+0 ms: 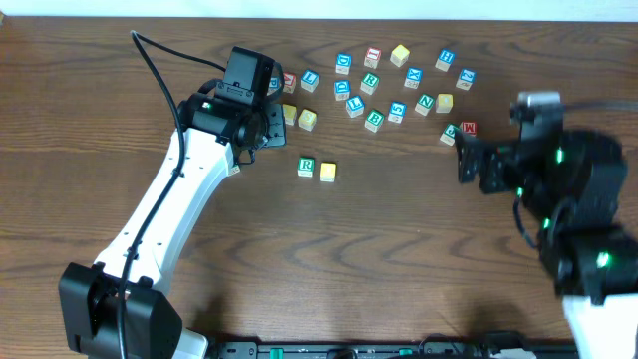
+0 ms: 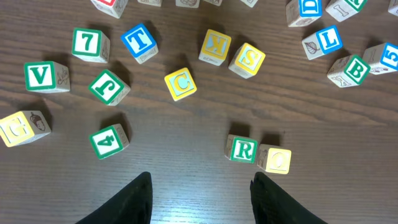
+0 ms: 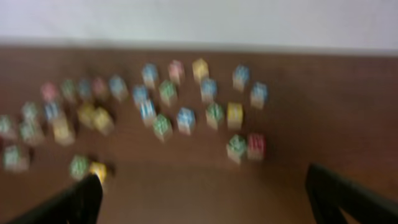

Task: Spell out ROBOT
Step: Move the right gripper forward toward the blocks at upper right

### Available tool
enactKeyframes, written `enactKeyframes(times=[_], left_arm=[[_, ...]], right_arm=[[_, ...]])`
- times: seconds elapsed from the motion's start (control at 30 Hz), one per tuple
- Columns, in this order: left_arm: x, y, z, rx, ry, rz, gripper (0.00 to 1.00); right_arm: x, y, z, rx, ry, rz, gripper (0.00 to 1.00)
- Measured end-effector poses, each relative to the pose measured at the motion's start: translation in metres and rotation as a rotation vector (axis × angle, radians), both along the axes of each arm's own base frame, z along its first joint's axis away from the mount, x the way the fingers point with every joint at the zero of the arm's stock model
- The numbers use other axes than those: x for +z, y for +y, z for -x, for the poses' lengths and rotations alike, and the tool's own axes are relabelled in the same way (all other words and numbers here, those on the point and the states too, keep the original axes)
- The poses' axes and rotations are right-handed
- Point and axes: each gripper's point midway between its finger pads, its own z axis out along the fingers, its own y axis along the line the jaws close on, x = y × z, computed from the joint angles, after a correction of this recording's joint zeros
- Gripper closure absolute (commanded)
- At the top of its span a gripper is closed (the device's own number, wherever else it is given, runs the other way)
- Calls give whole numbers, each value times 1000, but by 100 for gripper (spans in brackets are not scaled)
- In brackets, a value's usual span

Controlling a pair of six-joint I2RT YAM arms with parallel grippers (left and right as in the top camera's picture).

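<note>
My left tool [image 2: 200,180] hangs partly open, holding nothing, just short of the R block [image 2: 242,149]; the B block [image 2: 356,70] I need lies beyond that R, off to its right.

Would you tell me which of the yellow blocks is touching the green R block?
The yellow O block, side by side with the green R block; every other yellow block stands away from it.
</note>
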Motion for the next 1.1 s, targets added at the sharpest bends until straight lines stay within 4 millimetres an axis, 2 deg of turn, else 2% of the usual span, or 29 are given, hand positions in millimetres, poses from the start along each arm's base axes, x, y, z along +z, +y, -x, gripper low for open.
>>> enactKeyframes(times=[0.13,0.33,0.5,0.6,0.77,0.97,1.1], left_arm=[[0,0,0,0,0,0,50],[0,0,0,0,0,0,51],[-3,-2,-5,0,-5,2,51],[-3,-3,-9,0,-17,6,51],[-1,-4,-13,-10,-39,7,51],[7,-9,-25,-51,-104,3,51],[17,-7,-40,-55,-172,11,51]], right_arm=[[3,1,-16,11,104,25,1],[-15,4,-28,29,251,39,1],[-24,10,-23,57,307,18,1],[-30,13,-14,71,352,9,1],[-27,21,-13,107,348,-26,1],[-23,28,-16,122,336,-73,1],[-34,27,-13,110,387,-70,1]])
